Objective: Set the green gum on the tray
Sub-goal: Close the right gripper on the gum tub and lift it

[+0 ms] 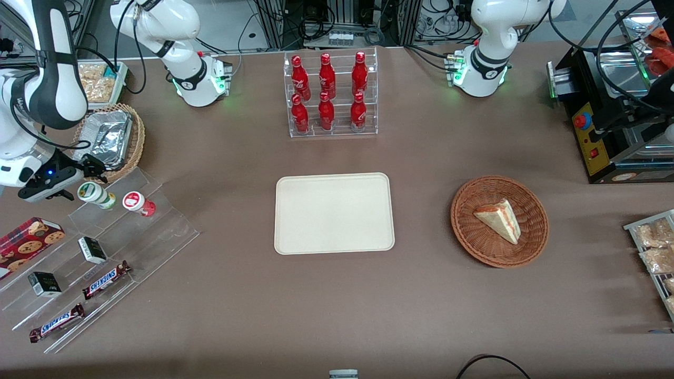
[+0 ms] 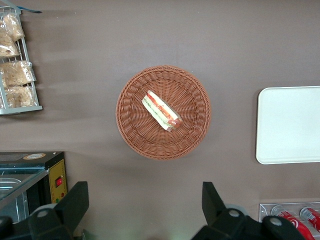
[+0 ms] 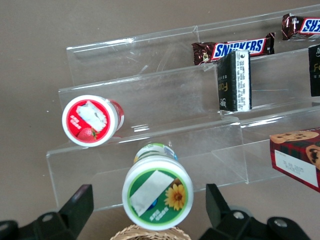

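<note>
The green gum is a small white bottle with a green-and-white lid, standing on the top step of a clear acrylic stand beside the red-lidded bottle. In the right wrist view its lid faces the camera. My right gripper hovers just above the gum at the working arm's end of the table. It is open, its fingers still above the lid, not touching. The cream tray lies empty at the table's middle, also in the left wrist view.
A wicker basket with a foil tray sits just past the gripper; its rim shows in the wrist view. Snickers bars, black boxes and a cookie box lie on the stand. A cola rack and sandwich basket stand elsewhere.
</note>
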Tool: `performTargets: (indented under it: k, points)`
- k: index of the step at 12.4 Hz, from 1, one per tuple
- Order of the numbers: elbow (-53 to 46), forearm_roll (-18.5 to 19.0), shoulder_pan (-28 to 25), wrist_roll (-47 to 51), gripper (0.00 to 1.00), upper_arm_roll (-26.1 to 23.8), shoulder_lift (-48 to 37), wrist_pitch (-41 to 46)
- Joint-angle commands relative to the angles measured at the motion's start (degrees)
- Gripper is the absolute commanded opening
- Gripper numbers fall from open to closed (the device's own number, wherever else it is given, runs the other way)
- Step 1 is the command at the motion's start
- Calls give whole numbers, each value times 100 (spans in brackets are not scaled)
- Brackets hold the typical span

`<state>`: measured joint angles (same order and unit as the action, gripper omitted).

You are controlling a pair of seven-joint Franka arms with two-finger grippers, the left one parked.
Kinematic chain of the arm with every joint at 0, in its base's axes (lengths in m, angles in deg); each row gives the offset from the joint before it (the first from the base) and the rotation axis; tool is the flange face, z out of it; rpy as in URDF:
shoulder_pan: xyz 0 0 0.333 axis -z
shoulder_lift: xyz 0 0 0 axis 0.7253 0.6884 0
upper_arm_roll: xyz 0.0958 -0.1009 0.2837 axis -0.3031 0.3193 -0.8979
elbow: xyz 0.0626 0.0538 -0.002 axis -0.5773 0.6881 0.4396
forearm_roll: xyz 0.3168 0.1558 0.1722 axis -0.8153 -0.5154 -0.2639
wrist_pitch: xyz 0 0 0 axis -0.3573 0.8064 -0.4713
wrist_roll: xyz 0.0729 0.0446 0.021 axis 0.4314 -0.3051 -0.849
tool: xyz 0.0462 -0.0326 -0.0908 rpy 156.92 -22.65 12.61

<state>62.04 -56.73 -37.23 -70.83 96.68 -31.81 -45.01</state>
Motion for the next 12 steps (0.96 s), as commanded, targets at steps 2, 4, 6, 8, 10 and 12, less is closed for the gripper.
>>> performTargets:
  k: [2,4,6,8,10,12]
  points:
    - [36,2,5,-86,97,19,121,-239]
    - [19,10,-4,-86,43,19,147,-248]
    - [18,10,-4,-86,0,19,156,-231]
    - [-52,10,-21,-86,0,19,139,-196]
    - [-305,2,-39,-69,0,1,77,241]
    - [-927,-68,-74,-8,0,-60,68,1083]
